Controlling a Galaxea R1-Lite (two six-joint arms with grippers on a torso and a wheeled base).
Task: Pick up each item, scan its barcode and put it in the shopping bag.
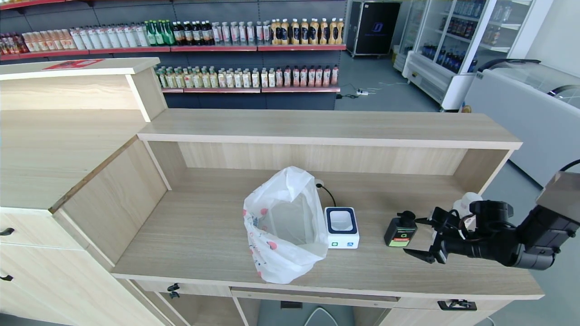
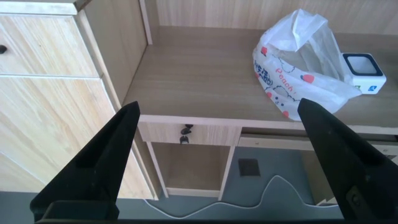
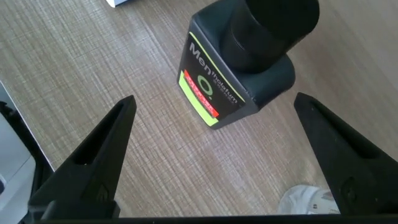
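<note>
I judge the task barely begun: my right jaws hang apart just beside the dark bottle [image 1: 401, 232], which stands on the tabletop [image 1: 204, 235] at three o'clock of the scanner [image 1: 342, 227], the shopping bag [image 1: 276, 244] at nine looks empty, and my left jaws are apart too.

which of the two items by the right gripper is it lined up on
The dark bottle with the green label, standing straight ahead of the open right gripper. The white item is off to the side, partly hidden behind the arm.
</note>
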